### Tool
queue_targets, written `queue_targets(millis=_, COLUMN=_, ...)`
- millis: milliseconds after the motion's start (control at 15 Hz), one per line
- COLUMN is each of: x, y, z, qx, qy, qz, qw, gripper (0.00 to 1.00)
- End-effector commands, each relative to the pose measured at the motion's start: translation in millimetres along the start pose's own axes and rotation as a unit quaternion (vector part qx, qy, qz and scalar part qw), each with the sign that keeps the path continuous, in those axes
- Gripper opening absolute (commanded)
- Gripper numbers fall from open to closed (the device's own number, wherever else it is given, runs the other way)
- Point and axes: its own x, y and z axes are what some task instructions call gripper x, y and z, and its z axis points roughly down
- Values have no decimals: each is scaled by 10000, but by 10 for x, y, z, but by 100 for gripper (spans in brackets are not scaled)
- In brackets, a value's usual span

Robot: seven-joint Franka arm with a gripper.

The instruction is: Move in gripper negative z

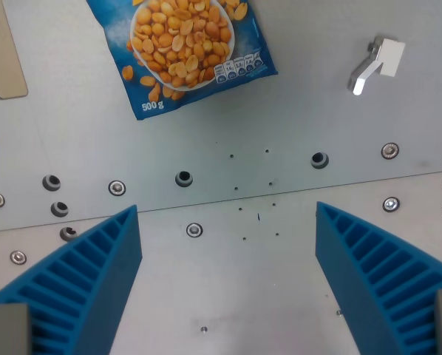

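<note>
Above the grey bench [295, 111], the hand [228, 259] hangs with blue fingers [80, 274] spread wide, empty; peanut bag [182, 52] and wooden strip [1, 48] cut off at frame edge.

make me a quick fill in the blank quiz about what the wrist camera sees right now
1. The claw has ribbed fingers coloured ____.
2. The peanut bag is printed with the weight ____ g.
3. Between the fingers the claw holds ____.
4. The small metal bracket lies toward the wrist view's ____.

Missing words: blue; 500; nothing; right
</note>
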Motion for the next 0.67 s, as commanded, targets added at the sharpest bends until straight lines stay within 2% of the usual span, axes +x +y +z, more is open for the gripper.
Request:
queue_targets(millis=67, x=-4, y=1, z=-71, qx=2, qy=26, qz=2, qw=10000, gripper=100)
queue_targets(millis=667, x=-6, y=1, z=-521, qx=2, qy=26, qz=2, qw=10000, gripper=100)
